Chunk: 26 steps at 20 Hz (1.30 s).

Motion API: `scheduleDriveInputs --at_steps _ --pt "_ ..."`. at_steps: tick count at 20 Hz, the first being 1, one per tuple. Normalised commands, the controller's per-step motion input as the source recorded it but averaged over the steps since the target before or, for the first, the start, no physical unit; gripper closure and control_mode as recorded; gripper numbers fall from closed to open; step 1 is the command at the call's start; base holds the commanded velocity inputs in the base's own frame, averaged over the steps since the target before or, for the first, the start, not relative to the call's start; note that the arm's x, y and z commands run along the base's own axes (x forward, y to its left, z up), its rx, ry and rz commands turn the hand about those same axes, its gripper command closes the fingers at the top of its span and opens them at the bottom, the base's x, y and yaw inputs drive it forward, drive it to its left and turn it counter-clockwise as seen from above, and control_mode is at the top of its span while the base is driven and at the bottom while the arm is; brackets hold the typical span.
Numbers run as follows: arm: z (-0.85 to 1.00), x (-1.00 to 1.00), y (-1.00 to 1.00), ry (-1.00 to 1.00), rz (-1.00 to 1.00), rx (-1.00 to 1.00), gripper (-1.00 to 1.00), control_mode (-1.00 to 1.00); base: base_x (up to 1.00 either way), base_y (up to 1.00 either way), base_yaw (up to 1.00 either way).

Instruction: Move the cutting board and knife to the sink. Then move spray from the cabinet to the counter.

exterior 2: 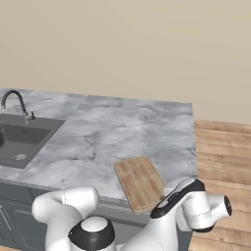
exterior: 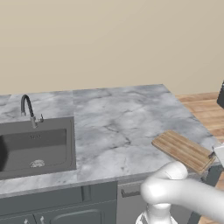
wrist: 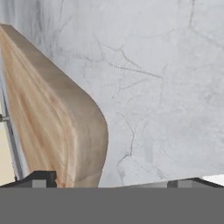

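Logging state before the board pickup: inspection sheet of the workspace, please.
Surface: marble counter, bare in the middle.
Job's things: cutting board flat at the counter's front right corner, overhanging the edge; sink at the far left, faucet behind it. Knife, spray: nothing seen.
Clutter: nothing seen.
Grippers: gripper open, at the board's end, holding nothing.
Cables: nothing seen.
Surroundings: beige wall, wooden floor, dark base cabinets.

1. A plain beige wall [exterior: 109,43] rises behind the desk and spans both base views.
2. A light wooden plank floor [exterior 2: 223,152] lies to the right of the desk's end.
3. Dark grey base cabinets [exterior: 57,205] with panelled fronts stand under the desk.
4. A dark object [exterior: 221,96], cut off by the right edge, is part of the robot.
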Motion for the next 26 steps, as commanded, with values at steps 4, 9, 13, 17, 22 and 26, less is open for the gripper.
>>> scheduleDriveInputs --at_steps 4,9,13,17,22,26 --pt "0.0 -0.14 0.15 0.0 0.0 0.01 -1.0 -1.0 0.0 0.0 0.0" --pt "0.0 -0.57 0.15 -0.08 0.0 0.0 -1.0 -1.0 0.0 0.0 0.0" --pt "0.04 -0.23 0.23 -0.13 0.0 0.0 -1.0 -1.0 0.0 0.0 0.0" --pt "0.05 0.07 0.62 -0.02 0.0 -0.05 -1.0 -1.0 0.0 0.0 0.0" --pt "0.0 0.14 0.71 0.0 0.0 -0.04 -1.0 -1.0 0.0 0.0 0.0" --pt "0.0 0.1 0.49 0.0 0.0 -0.01 -1.0 -1.0 0.0 0.0 0.0"
